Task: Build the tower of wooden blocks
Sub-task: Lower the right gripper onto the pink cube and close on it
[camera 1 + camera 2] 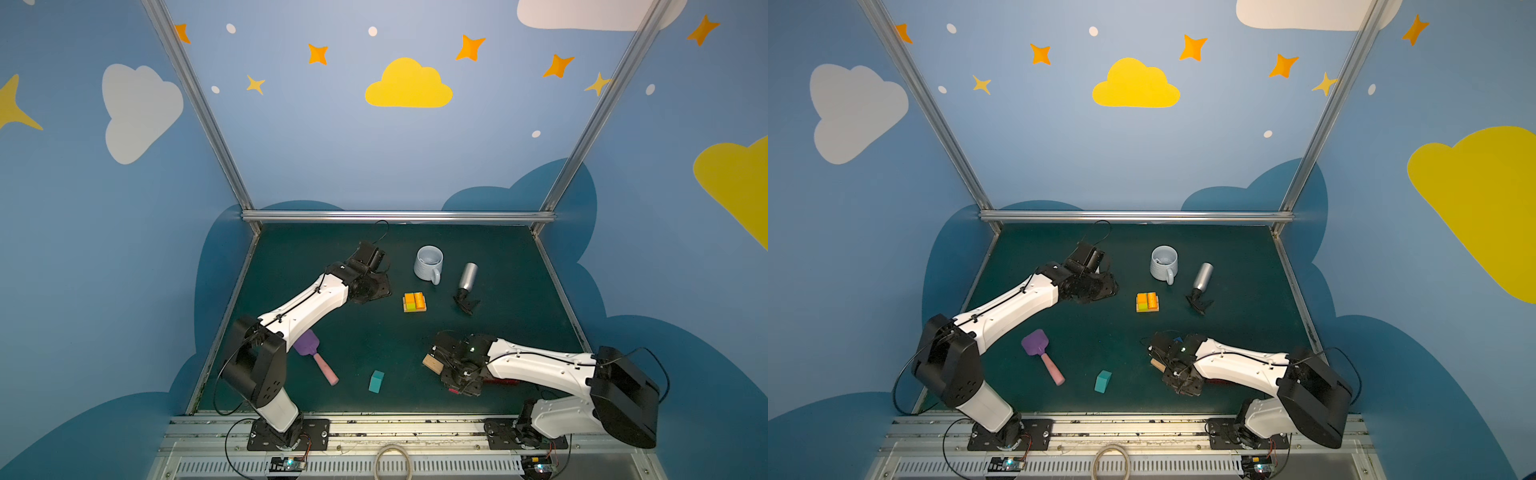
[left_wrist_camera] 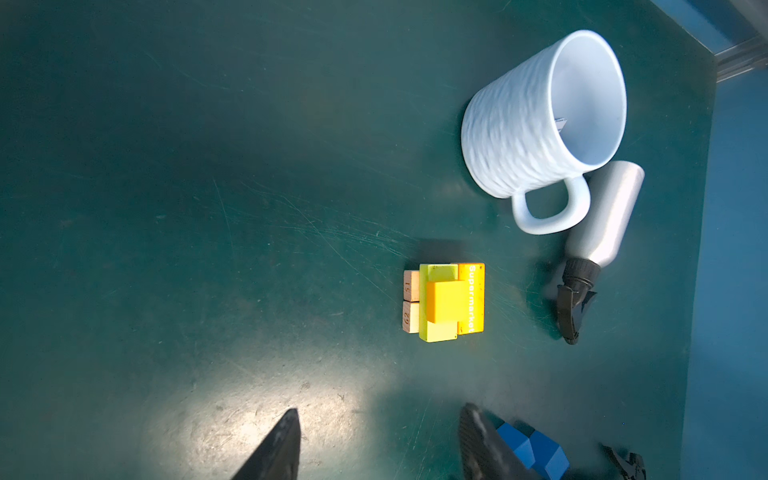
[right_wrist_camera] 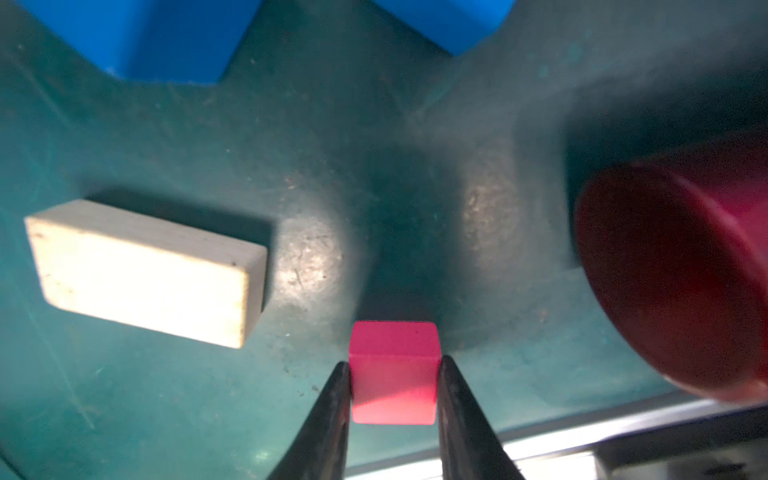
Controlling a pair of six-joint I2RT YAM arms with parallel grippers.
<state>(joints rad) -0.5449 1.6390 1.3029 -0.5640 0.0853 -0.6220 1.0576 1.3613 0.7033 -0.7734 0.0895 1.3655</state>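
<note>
Below, scratched, perhaps dusty green tabletop (image 2: 199, 158); cloud-painted walls (image 1: 316, 158).

The table mat (image 1: 498, 249) is showing dark green. In the tower (image 2: 444, 299), the tan bars (image 2: 410, 301) are carrying dark printed numbers, the yellow-green bar (image 2: 438, 332) is glowing bright, and the orange bar (image 2: 471, 297) is bearing white "Supermarket" lettering. The mug (image 2: 515, 137) is showing a rippled bluish white, the spray bottle (image 2: 606, 216) silver with a black nozzle (image 2: 575, 299). The spatula (image 1: 1034, 344) is showing purple with a pink handle (image 1: 1052, 370); the teal block (image 1: 376, 381), pink cube (image 3: 392, 370) and blue blocks (image 3: 166, 37) are showing plain colour.

Low yellow-orange tower (image 1: 414, 302); pink cube (image 3: 394, 371) gripped
</note>
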